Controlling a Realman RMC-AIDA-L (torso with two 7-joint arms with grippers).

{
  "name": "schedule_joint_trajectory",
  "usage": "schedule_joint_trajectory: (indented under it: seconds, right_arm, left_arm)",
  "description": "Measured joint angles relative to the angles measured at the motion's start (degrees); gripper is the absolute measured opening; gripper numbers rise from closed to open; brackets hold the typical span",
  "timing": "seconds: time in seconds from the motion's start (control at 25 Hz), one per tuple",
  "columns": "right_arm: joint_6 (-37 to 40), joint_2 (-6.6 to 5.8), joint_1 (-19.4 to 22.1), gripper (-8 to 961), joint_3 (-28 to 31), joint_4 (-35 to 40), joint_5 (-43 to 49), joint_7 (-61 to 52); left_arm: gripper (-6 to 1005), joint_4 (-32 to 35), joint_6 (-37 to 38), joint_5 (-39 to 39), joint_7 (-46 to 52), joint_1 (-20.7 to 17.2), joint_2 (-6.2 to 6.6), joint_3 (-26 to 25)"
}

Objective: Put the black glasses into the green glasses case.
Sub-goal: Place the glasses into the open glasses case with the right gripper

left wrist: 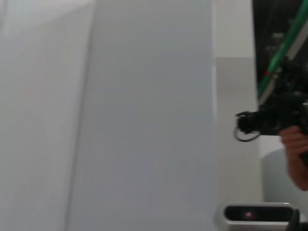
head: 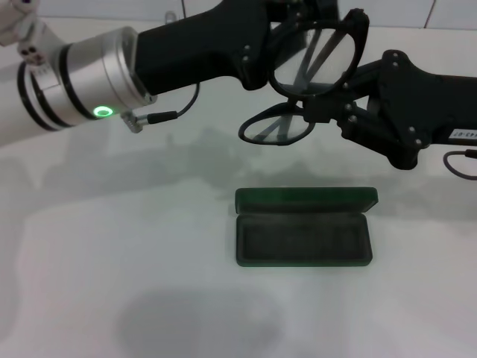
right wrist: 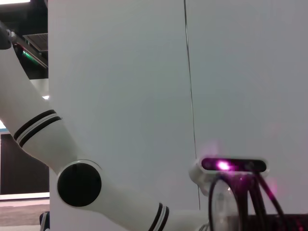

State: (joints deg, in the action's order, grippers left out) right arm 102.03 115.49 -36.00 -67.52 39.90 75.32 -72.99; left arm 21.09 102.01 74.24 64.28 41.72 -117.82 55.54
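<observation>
The black glasses (head: 311, 63) hang in the air between my two grippers, turned on end, with one round lens high and the other lens (head: 272, 127) lower left. My left gripper (head: 262, 61) reaches in from the left and meets the rim of the upper lens. My right gripper (head: 322, 110) comes from the right and closes on the frame between the lenses. The green glasses case (head: 302, 240) lies open on the table right below them, its dark lining showing and its lid (head: 305, 199) standing at the far side. Neither wrist view shows the case.
The white table (head: 112, 261) spreads around the case. A cable (head: 179, 108) hangs under my left wrist. In the left wrist view a person's hand (left wrist: 294, 144) holds a black device by a grey wall. The right wrist view shows my white left arm (right wrist: 43, 144).
</observation>
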Motion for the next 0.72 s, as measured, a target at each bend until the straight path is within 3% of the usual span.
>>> schedule_joint_trajectory:
  seconds: [0.28, 0.32, 0.36, 0.4, 0.56, 0.72]
  right_arm:
    - [-0.51, -0.06, -1.23, 53, -0.12, 0.51, 2.68, -2.99]
    - [-0.73, -0.11, -1.83, 53, -0.15, 0.76, 4.05, -4.47]
    - [-0.99, -0.20, -2.57, 53, -0.16, 1.20, 5.72, -6.17]
    - [-1.45, -0.33, -3.50, 53, -0.17, 1.84, 7.67, -8.42]
    - [-2.81, -0.45, -8.16, 54, -0.19, 8.81, 22.95, -22.46]
    - [-1.55, -0.14, -12.40, 54, -2.90, 15.88, 38.29, -37.15]
  left_arm:
    - [30, 0.04, -1.97, -0.23, -1.54, -3.66, -0.25, -5.51]
    - [30, 0.14, -1.95, -0.24, -1.78, -5.98, 0.05, -9.38]
    - [30, 0.14, -1.95, -0.24, -1.78, -5.98, 0.05, -9.38]
    - [30, 0.74, -1.54, -0.25, -1.80, -8.56, 0.41, -12.53]
    - [30, 2.84, -0.77, -0.25, -1.77, -14.48, 0.71, -16.62]
    - [30, 3.09, -0.59, -0.26, -2.38, -17.68, 0.60, -17.48]
